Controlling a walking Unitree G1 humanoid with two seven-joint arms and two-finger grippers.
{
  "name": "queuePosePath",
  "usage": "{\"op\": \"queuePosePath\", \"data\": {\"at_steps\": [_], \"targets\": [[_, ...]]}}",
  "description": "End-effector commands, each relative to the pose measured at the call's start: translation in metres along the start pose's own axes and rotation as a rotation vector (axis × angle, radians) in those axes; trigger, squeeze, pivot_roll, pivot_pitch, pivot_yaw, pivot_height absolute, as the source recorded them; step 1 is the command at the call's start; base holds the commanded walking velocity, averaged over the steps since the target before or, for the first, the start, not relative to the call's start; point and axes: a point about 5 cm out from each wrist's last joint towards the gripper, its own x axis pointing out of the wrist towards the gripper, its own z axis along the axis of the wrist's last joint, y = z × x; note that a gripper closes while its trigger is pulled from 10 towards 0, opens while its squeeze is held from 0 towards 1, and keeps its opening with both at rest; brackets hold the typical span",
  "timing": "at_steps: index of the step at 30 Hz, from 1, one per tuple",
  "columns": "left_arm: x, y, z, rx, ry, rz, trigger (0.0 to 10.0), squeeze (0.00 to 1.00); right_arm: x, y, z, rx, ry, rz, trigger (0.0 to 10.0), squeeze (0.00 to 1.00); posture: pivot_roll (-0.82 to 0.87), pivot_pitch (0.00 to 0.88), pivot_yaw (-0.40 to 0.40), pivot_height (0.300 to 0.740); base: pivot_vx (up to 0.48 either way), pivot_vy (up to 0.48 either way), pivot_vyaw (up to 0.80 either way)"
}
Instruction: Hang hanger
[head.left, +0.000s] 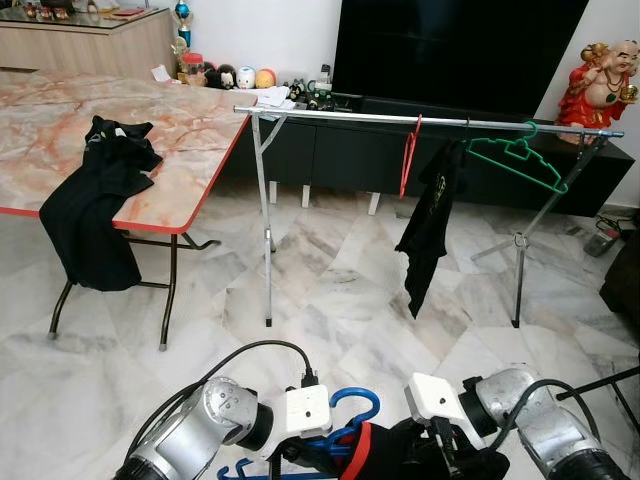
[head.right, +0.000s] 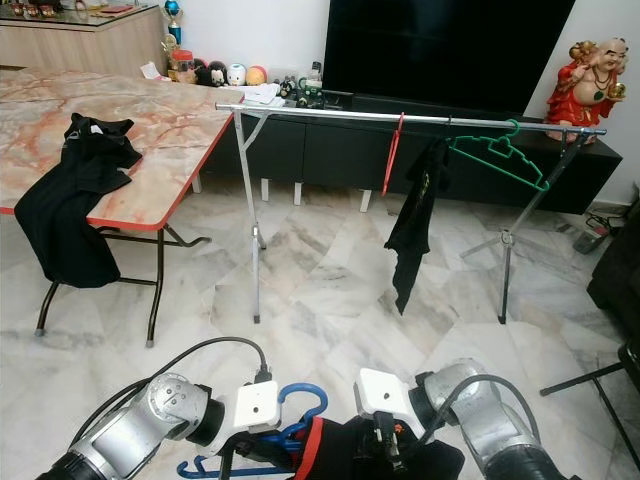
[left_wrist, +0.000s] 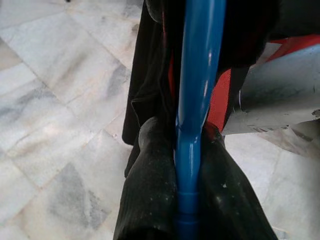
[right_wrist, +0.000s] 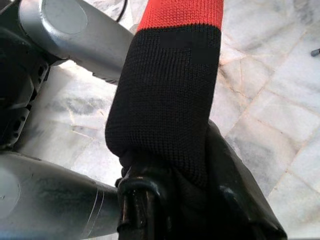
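You are at the carry step: the blue hanger (head.left: 345, 425) sits low in front of the robot, well short of the rail (head.left: 420, 121), and nothing is hung yet.

The left gripper (left_wrist: 187, 165) is clenched on the hanger; in the left wrist view both black fingers (left_wrist: 150, 180) press against the blue bar from either side. The right gripper (right_wrist: 165, 175) grasps the black garment (right_wrist: 165, 95) with the red band, knit fabric bunched between its jaws. In the head views the garment lies over the hanger between the two wrists.

Next move, as a judgement: approach the rail, raise the hook above it, and lower it onto a bare stretch. The span left of the red hanger (head.left: 408, 155) looks free. The rail also carries a black shirt (head.left: 430, 225) and a green hanger (head.left: 520, 160) toward the right end, so keep clear of those.

Limits of view:
- The lower edge of the head views cuts off both grippers and most of the hanger.
- You cannot tell whether the garment is properly seated on the hanger's shoulders.
- The hook's orientation relative to the rail is uncertain.
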Motion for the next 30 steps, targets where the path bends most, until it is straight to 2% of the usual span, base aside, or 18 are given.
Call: {"op": "queuePosePath", "data": {"at_steps": [1,2,6,7,8,9,10,12,13,22,26,27,29,30], "targets": [[-0.012,0.012,-0.016,-0.015,0.119,0.089,0.0,0.0,0.008,0.013,0.013,-0.126,-0.023,0.194,10.0,0.0,0.07,0.0,-0.088,0.74,0.0,0.0,0.0],[-0.011,0.012,-0.016,-0.017,0.116,0.088,0.0,0.0,0.007,0.016,0.008,-0.131,0.019,0.205,10.0,0.0,0.07,0.0,-0.088,0.74,0.0,0.0,0.0],[-0.009,0.011,-0.015,-0.017,0.114,0.084,0.0,0.0,0.006,0.017,0.003,-0.116,0.046,0.198,10.0,0.0,0.06,0.0,-0.088,0.74,0.0,0.0,0.0],[-0.009,0.011,-0.015,-0.016,0.114,0.083,0.0,0.0,0.006,0.017,0.002,-0.111,0.052,0.198,10.0,0.8,0.06,0.0,-0.087,0.74,0.0,0.0,0.0],[-0.008,0.01,-0.015,-0.015,0.113,0.082,0.0,0.0,0.006,0.018,0.002,-0.1,0.051,0.2,10.0,1.0,0.06,0.0,-0.087,0.74,0.0,0.0,0.0],[-0.007,0.01,-0.014,-0.013,0.109,0.08,0.0,0.0,0.007,0.018,0.003,-0.098,0.036,0.197,10.0,1.0,0.06,0.0,-0.086,0.74,0.0,0.0,0.0],[-0.007,0.01,-0.014,-0.012,0.108,0.079,0.0,0.0,0.007,0.017,0.004,-0.103,0.026,0.19,10.0,0.95,0.06,0.0,-0.084,0.74,0.0,0.0,0.0],[-0.007,0.01,-0.013,-0.011,0.107,0.078,0.0,0.0,0.008,0.017,0.005,-0.108,0.021,0.184,10.0,0.95,0.06,0.0,-0.082,0.74,0.0,0.0,0.0],[-0.007,0.01,-0.013,-0.009,0.108,0.078,0.0,0.0,0.008,0.017,0.006,-0.106,0.011,0.186,10.0,0.0,0.06,0.0,-0.083,0.74,0.0,0.0,0.0],[-0.008,0.012,-0.015,0.004,0.126,0.076,0.0,0.0,0.007,0.017,0.011,-0.101,-0.024,0.197,10.0,0.0,0.06,0.0,-0.079,0.74,0.0,0.0,0.0],[-0.008,0.011,-0.017,0.007,0.145,0.069,0.0,0.0,0.005,0.02,0.017,-0.08,-0.098,0.199,10.0,0.0,0.06,0.0,-0.075,0.74,0.0,0.0,0.0],[-0.008,0.011,-0.018,0.009,0.152,0.067,0.0,0.0,0.004,0.02,0.016,-0.081,-0.077,0.203,10.0,0.0,0.06,0.0,-0.075,0.74,0.0,0.0,0.0],[-0.009,0.011,-0.019,0.01,0.158,0.068,0.0,0.0,0.001,0.018,0.003,-0.109,0.058,0.189,10.0,0.0,0.06,0.0,-0.075,0.74,0.0,0.0,0.0],[-0.009,0.011,-0.019,0.01,0.158,0.068,0.0,0.0,0.001,0.018,0.003,-0.109,0.058,0.189,10.0,0.0,0.06,0.0,-0.075,0.74,0.0,0.0,0.0]]}}
